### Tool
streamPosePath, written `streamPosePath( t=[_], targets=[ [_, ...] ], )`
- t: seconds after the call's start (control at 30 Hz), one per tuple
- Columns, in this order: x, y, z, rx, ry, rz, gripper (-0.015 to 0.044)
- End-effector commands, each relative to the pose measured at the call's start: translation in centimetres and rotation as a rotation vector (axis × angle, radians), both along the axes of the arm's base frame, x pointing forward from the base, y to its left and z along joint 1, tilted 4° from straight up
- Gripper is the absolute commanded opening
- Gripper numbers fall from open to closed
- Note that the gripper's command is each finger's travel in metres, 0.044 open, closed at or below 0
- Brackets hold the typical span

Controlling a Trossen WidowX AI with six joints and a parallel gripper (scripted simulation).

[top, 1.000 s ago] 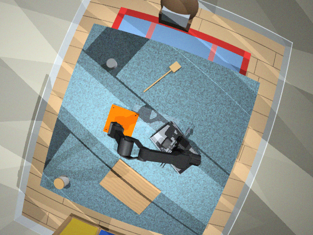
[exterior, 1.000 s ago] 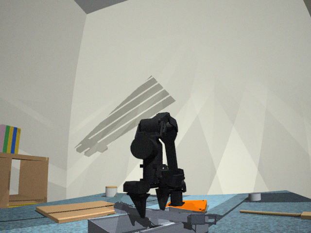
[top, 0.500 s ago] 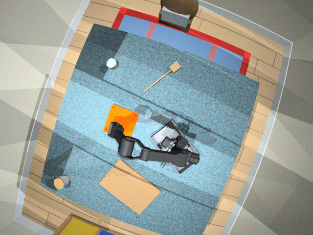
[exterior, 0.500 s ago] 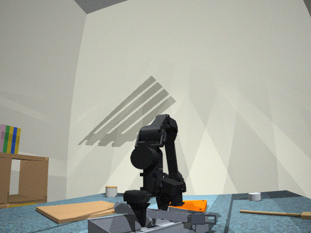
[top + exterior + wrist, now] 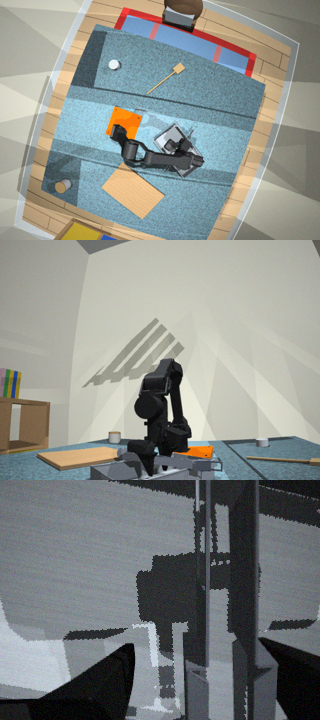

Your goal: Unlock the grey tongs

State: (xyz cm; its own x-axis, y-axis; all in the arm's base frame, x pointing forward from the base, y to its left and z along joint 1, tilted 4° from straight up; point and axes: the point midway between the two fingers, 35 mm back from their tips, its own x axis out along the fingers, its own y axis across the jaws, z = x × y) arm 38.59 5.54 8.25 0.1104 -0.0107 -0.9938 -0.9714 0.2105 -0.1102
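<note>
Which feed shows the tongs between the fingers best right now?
Wrist view: the tongs run between both fingers, nearer the right one. Exterior shows them side-on across the roasting tin; from the top, the arm hides most of them.

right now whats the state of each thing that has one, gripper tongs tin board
gripper: part closed, fingers astride the tongs, not yet clamped
grey tongs: arms together, lying across the tin
roasting tin: upright on the blue mat, tongs across its rim
wooden board: flat on the mat, nothing on it
</note>
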Motion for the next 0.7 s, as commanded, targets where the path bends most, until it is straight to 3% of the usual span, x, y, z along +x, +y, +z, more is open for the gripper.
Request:
streamPosePath(
  t=[0.0, 0.1, 0.6, 0.67],
  targets=[
    [-0.01, 0.0, 0.03, 0.0, 0.0, 0.0, 0.0204],
    [-0.01, 0.0, 0.03, 0.0, 0.0, 0.0, 0.0125],
    [-0.01, 0.0, 0.03, 0.0, 0.0, 0.0, 0.0025],
    [-0.01, 0.0, 0.03, 0.0, 0.0, 0.0, -0.0028]
  ],
)
